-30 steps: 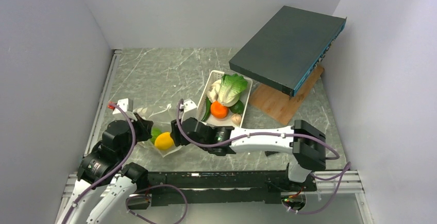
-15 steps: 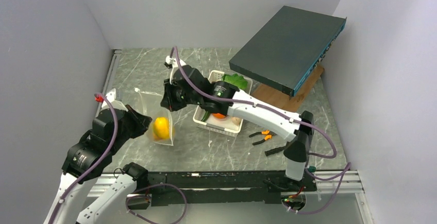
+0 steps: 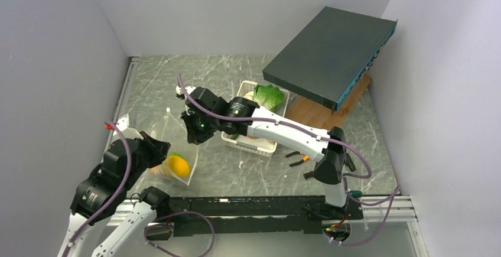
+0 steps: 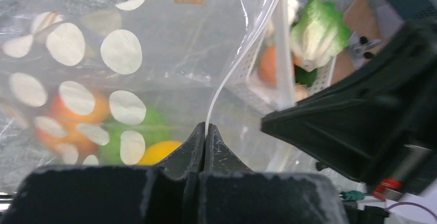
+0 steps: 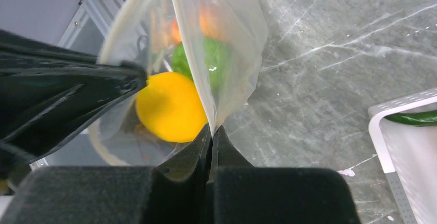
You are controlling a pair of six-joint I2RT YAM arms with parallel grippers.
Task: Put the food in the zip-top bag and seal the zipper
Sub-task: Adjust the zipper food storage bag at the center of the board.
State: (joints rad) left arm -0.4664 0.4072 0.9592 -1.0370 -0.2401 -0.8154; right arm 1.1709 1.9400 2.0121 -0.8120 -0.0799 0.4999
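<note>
white basket (image 3: 249,148) sits mid tabletop (image 3: 195,80) with lettuce (image 3: 269,96) and an orange (image 4: 268,64) in it. behind and right of the basket a dark flat box (image 3: 331,50) leans over a wooden board (image 3: 322,120). orange-handled pliers (image 3: 298,158) lie just off the basket's near right corner. the right arm's forearm crosses over the basket and hides most of it from above.

the zip-top bag (image 3: 171,139) hangs just left of the basket, long axis running near-to-far, one corner poking up at the far end. a lemon (image 3: 178,165), lime (image 5: 208,62) and an orange-coloured fruit (image 5: 208,20) sag at its near end.

left end effector (image 4: 204,131) is clamped tight on the zipper (image 4: 214,98), on the side away from the basket. right end effector (image 5: 212,131) is pinched closed on the bag's basket-side edge, wrist tipped down.
</note>
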